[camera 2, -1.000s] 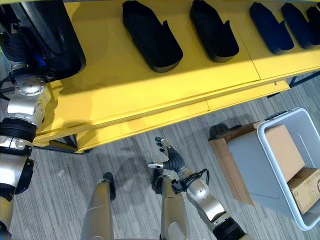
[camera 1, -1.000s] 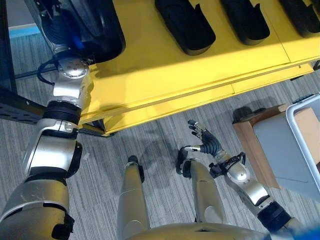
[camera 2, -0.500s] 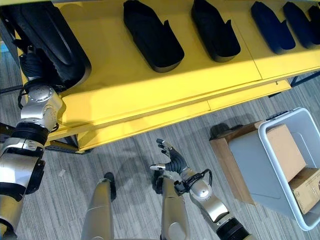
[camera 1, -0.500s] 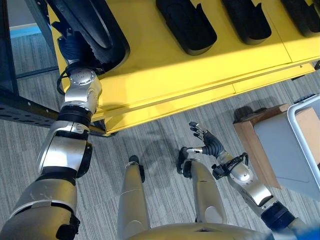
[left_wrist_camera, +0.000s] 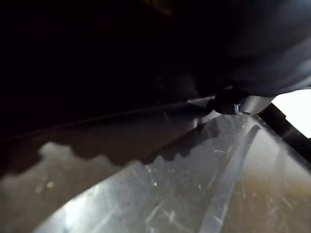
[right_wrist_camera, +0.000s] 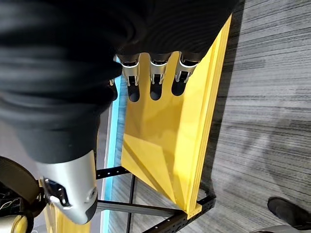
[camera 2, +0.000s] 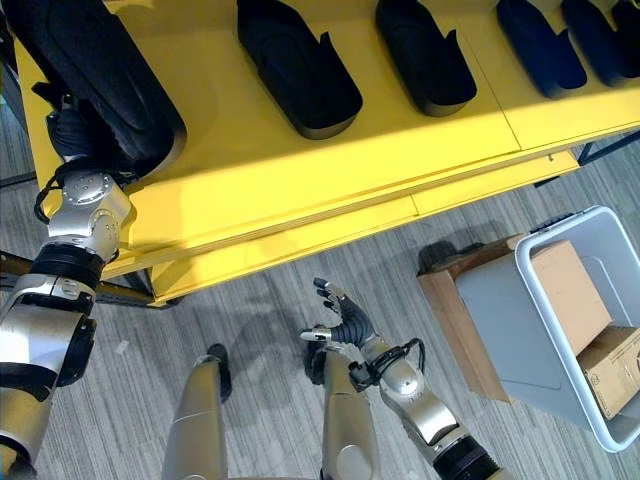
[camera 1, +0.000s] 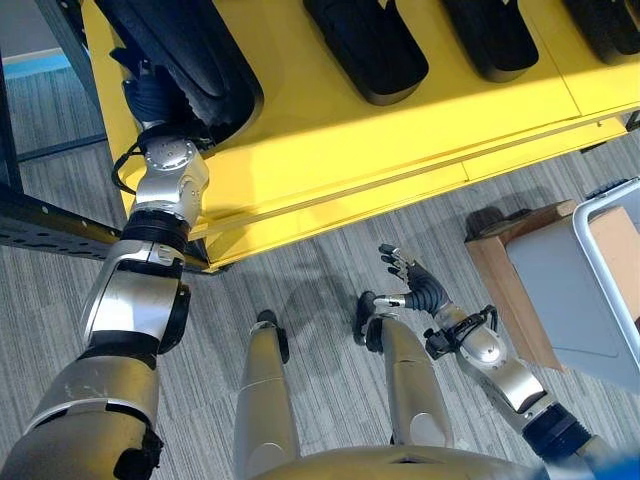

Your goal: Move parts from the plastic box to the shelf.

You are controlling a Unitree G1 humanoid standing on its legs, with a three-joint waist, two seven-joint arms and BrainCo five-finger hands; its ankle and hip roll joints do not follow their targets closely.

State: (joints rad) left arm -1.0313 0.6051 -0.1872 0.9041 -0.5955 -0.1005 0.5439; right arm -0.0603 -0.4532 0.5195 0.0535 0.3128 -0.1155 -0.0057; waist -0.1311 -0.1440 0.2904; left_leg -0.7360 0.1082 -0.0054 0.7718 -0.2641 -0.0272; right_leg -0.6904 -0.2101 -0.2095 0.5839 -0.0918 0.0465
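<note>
A large black moulded part (camera 1: 190,50) lies at the left end of the yellow shelf (camera 1: 330,140). My left hand (camera 1: 150,95) reaches up against its near side, its dark cover tucked under the part's edge. The left wrist view is dark with the black part (left_wrist_camera: 121,58) close up. Low over the floor, my right hand (camera 1: 415,285) hangs open and holds nothing; its fingers (right_wrist_camera: 153,77) are straight. The grey plastic box (camera 2: 500,330) stands at the right with two cardboard boxes (camera 2: 565,295) inside.
Several more black parts (camera 1: 365,45) lie in a row along the shelf. The plastic box rests on a wooden stand (camera 1: 495,270). A dark metal frame (camera 1: 40,215) runs at the far left. Grey striped floor lies between the shelf and the box.
My left arm has swung a little to the right at the shelf's left end, and the big black part sits slightly further right. The right hand has hardly moved.
</note>
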